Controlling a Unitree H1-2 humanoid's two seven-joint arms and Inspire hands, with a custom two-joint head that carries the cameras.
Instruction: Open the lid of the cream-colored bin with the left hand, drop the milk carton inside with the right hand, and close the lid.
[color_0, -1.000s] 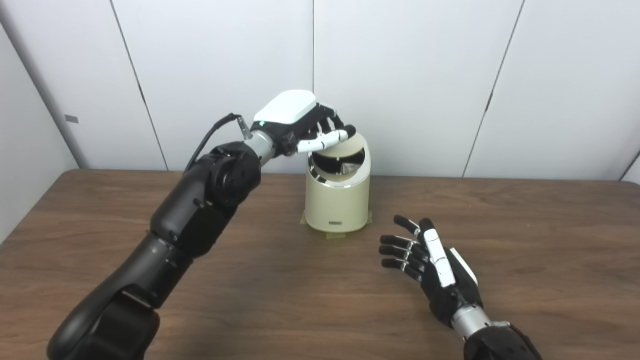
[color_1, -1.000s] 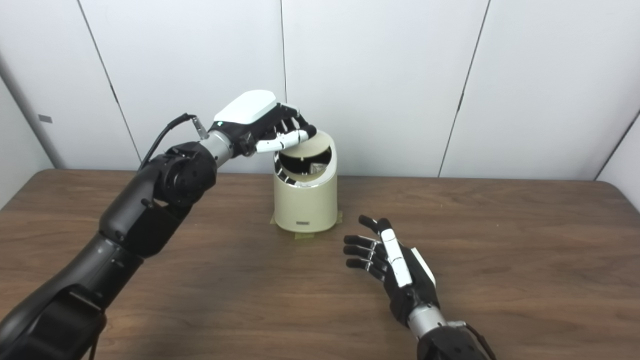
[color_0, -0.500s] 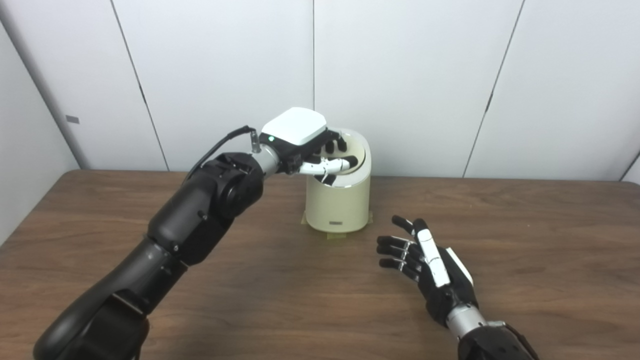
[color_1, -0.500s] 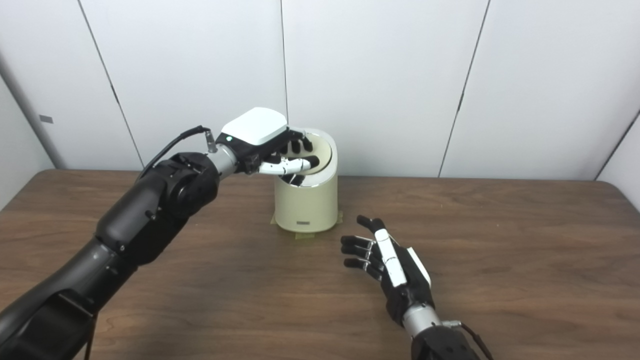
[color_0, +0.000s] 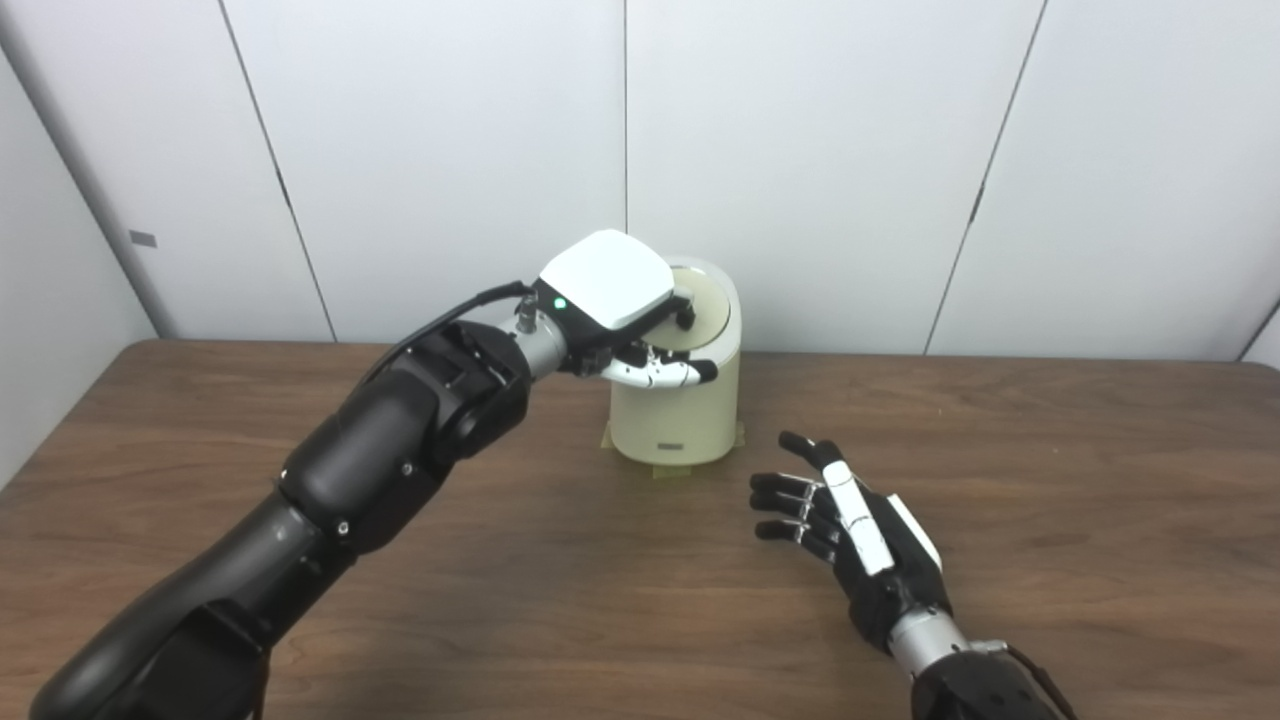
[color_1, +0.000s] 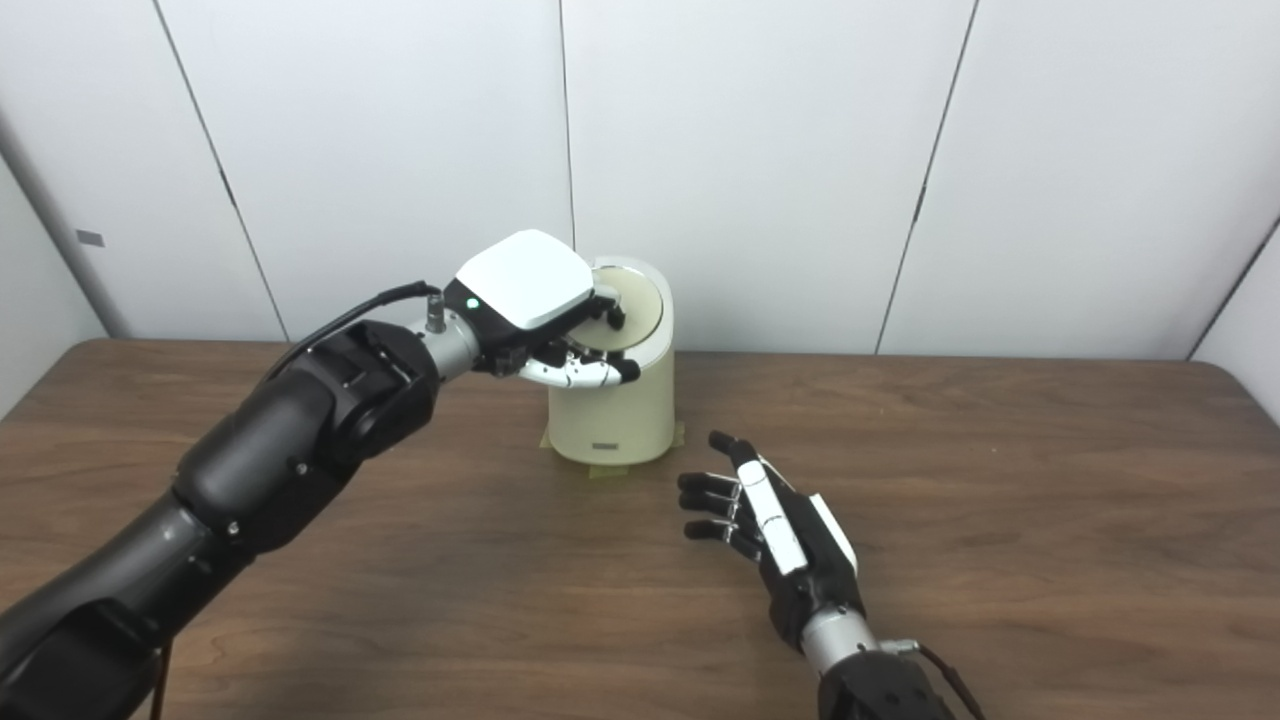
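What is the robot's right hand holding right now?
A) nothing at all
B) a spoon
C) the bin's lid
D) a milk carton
A: the right hand hovers over the table with its fingers spread and nothing between them, while the left hand is at the lid of the bin.

Lab: bare wall panels (color_0: 800, 150), wood table (color_0: 1050, 480)
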